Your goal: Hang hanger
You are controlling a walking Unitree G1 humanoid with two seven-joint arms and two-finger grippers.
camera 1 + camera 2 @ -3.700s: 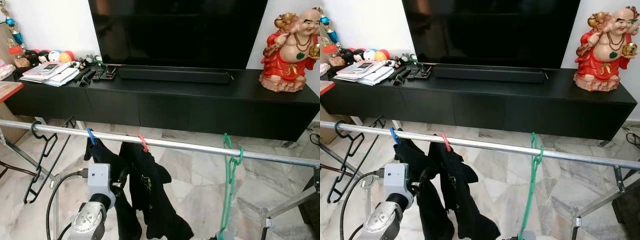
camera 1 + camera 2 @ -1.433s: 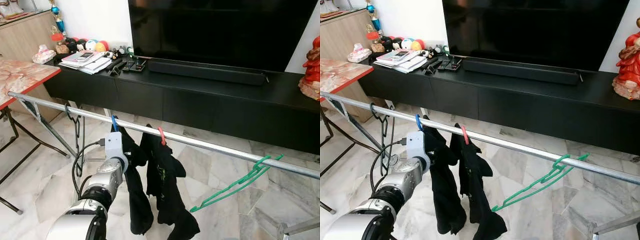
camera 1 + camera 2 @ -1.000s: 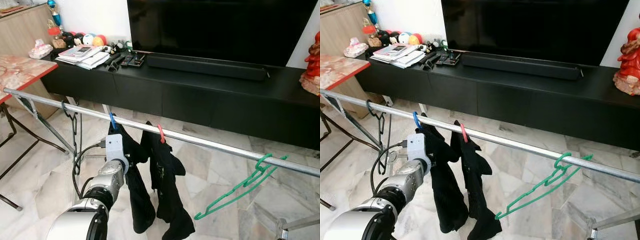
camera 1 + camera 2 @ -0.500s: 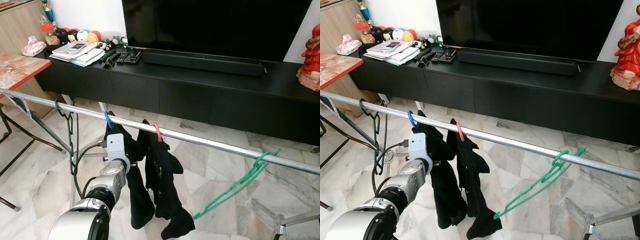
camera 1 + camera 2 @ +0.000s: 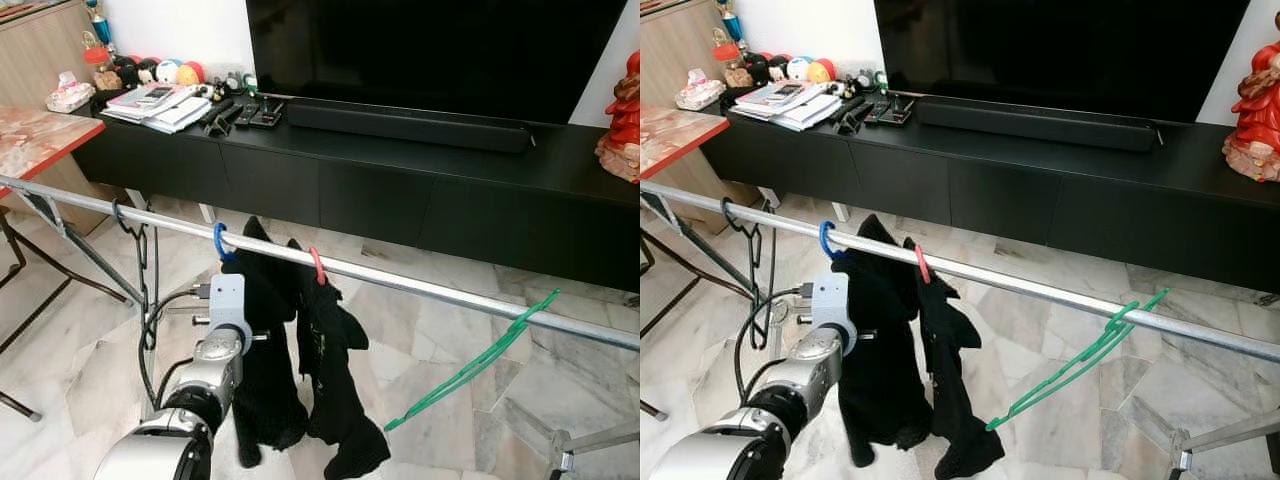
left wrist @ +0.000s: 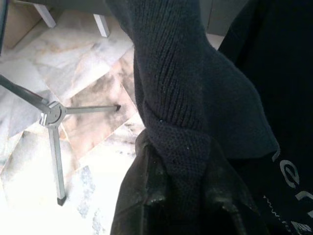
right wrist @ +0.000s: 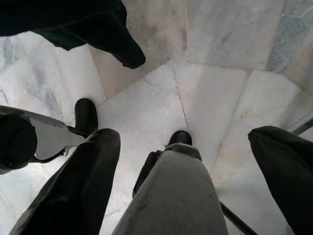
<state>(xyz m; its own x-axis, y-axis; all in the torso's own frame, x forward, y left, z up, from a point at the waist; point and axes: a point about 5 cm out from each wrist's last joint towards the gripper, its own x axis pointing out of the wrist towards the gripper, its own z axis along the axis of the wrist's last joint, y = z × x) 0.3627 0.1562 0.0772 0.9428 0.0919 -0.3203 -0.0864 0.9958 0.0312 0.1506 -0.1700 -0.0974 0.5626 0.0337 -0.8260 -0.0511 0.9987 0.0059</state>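
Left eye view: the metal rail (image 5: 420, 288) runs across the room in front of the black TV console (image 5: 400, 190), and everything here is placed against it. The blue hanger (image 5: 220, 243) hooks over the rail toward its left end, carrying a black knitted garment (image 5: 262, 370); just to its right along the rail sits the red hanger (image 5: 317, 267) with a second dark garment (image 5: 335, 385). Half a second ago the knitted garment hung slimmer; now it bulges wide beneath the rail, and the left gripper (image 5: 262, 338) is pushed into its cloth. Well along the rail to the right, the green hanger (image 5: 470, 362) has swung flatter.

Right eye view: same layout, with a black hanger (image 5: 750, 262) empty at the rail's far left (no clothing on it).

Left wrist view: the left gripper's fingers (image 6: 146, 196) are clamped on a fold of the knitted garment, so it has not let go.

Right wrist view: the right gripper (image 7: 195, 161) hangs idle below the rail, its fingers spread wide with nothing between them, over the marble floor (image 7: 220, 78).

My reading: the blue hook already sits on the rail, but the hanging isn't done yet; the left gripper still keeps hold of the cloth.
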